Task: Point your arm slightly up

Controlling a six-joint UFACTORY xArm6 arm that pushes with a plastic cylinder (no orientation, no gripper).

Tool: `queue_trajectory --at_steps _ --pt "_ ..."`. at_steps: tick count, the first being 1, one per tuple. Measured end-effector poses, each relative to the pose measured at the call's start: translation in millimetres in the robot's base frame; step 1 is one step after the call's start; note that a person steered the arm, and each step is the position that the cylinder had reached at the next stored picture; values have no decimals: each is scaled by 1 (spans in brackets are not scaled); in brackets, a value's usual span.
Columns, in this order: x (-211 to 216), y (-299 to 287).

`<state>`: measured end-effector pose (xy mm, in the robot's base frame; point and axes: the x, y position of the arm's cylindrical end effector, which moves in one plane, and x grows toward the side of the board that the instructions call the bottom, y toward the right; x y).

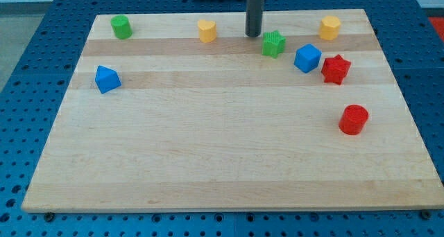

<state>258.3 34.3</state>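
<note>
My tip rests on the wooden board near the view's top, right of centre. A green star block lies just to its right and slightly lower, apart from it. A yellow heart-like block lies to the tip's left. A blue cube and a red star block sit further right, close together. A yellow hexagonal block is at the top right. A green cylinder is at the top left. A blue triangular block is at the left. A red cylinder is at the right.
The board lies on a blue perforated table that shows on all sides of it. The board's top edge runs just above my tip.
</note>
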Motion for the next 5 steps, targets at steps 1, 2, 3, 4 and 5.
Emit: queue_trajectory --at_steps 1,2,3,4,5 --pt "-1 -19" --pt "-1 -19" --pt "-1 -15" --pt "-1 -15" --pt "-1 -11"
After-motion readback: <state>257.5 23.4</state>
